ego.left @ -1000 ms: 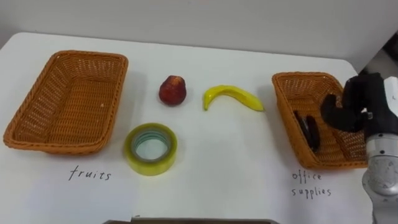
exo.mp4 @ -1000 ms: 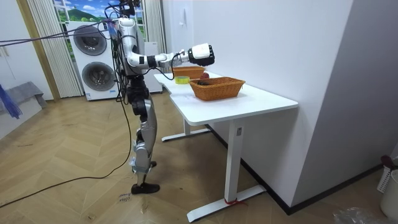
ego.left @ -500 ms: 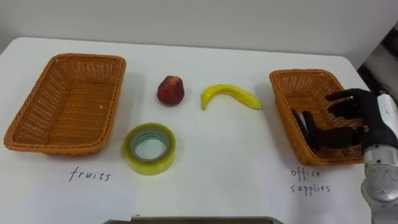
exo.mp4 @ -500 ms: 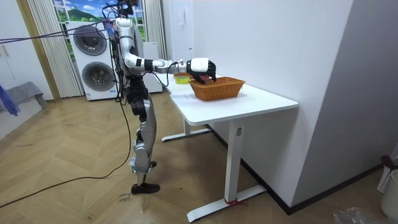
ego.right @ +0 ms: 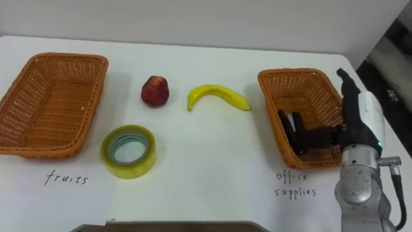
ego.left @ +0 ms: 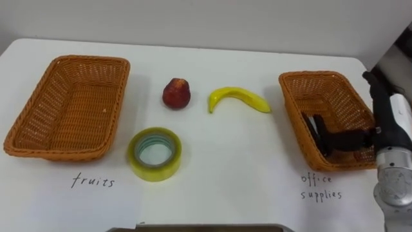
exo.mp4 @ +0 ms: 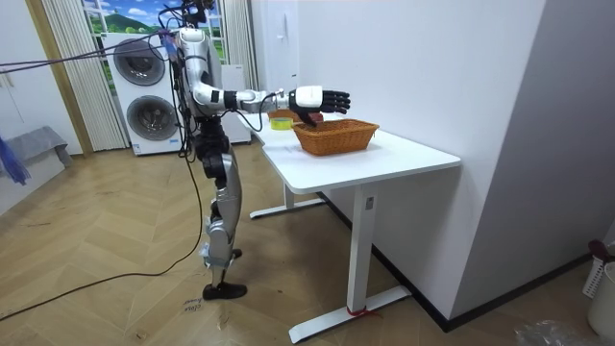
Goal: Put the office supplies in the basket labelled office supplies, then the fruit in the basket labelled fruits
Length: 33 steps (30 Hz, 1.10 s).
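My right hand [ego.left: 387,120] hangs over the right wicker basket [ego.left: 322,95], fingers straight and apart from the weave, holding nothing; in the room view the right hand [exo.mp4: 325,98] reaches out level above that basket [exo.mp4: 336,137]. A black office item [ego.left: 317,133] lies inside the basket, beside the hand's dark thumb. On the white table [ego.left: 225,174] lie a red fruit [ego.left: 177,93], a yellow banana [ego.left: 239,98] and a yellow-green tape roll [ego.left: 154,153]. The left wicker basket [ego.left: 38,138] holds nothing.
Handwritten labels sit on the table in front of each basket. The right basket is close to the table's right edge [ego.left: 376,67]. A white wall runs along the table's far side. In the room view I stand at the table's long front side, washing machines [exo.mp4: 144,96] behind me.
My right hand's fingers have uncurled from a fist to straight, and the hand has come down lower over the right basket. The things on the table have not moved.
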Available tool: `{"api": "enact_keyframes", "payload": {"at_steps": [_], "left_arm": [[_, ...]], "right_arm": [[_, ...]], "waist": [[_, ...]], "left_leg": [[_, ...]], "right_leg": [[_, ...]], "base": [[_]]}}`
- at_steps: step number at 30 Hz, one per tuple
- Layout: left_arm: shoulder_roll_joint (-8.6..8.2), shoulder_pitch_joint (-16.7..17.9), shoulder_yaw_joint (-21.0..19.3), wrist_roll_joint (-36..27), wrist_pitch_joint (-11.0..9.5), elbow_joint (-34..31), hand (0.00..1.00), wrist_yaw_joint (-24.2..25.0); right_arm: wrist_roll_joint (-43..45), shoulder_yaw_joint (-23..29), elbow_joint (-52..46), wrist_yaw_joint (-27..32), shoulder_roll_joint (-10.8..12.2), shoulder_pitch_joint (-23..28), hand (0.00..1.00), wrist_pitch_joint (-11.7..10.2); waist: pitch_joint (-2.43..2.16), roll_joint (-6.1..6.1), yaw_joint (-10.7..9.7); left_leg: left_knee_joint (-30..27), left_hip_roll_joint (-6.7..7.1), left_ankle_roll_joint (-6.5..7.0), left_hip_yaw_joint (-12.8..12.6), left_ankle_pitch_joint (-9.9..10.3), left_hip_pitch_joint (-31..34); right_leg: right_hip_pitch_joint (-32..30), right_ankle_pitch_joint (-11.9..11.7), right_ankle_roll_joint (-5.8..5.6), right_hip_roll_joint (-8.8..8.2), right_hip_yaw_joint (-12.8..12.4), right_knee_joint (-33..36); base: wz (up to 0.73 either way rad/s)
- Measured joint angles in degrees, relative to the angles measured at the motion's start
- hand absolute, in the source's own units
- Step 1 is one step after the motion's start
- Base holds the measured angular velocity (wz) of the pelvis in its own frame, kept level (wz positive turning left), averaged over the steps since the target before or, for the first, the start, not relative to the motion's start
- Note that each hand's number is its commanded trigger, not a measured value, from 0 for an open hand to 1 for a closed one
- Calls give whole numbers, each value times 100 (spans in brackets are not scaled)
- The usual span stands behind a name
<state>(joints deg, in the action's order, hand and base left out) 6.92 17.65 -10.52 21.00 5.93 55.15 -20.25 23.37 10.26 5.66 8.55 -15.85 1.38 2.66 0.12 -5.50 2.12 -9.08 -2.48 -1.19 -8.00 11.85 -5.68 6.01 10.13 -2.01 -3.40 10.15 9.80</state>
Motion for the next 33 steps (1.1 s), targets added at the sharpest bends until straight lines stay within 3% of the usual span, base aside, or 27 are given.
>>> {"api": "enact_keyframes", "payload": {"at_steps": [7,15,22,23,27,33], "left_arm": [[-6,30,3,-6,0,-1,0,-2],[-8,-32,-1,-8,-36,10,0,-18],[-26,-128,27,-6,-32,9,0,69],[-13,-129,66,-14,-20,13,0,68],[53,-152,242,-21,-1,15,0,69],[26,-313,320,-19,65,11,0,84]], "right_arm": [[-241,-37,-651,-95,0,0,0,2],[-465,-138,-1337,-465,0,-79,0,-1],[-749,-584,-1590,-904,-1,-398,0,119],[-828,-708,-1592,-948,-2,-503,0,140],[-1250,-1080,-1591,-1015,3,-777,0,228],[-1428,-1418,-1591,-1145,73,-1007,0,251]], "waist": [[1,-39,10],[-2,-88,154],[4,-108,301],[-14,-142,310],[-2,-199,332],[25,-198,589]], "left_leg": [[1,-1,0,11,0,5],[-21,1,0,3,0,-3],[3,0,0,18,0,30],[4,-1,0,33,0,29],[-37,2,1,90,-1,29],[-32,14,2,156,0,45]], "right_leg": [[-3,0,0,-2,13,-2],[17,0,0,-5,10,-3],[-1,0,0,-5,24,7],[3,0,0,-4,42,11],[42,0,0,-7,114,-4],[53,0,0,-15,164,-13]], "base": [[0],[0],[0],[4],[10],[6]]}}
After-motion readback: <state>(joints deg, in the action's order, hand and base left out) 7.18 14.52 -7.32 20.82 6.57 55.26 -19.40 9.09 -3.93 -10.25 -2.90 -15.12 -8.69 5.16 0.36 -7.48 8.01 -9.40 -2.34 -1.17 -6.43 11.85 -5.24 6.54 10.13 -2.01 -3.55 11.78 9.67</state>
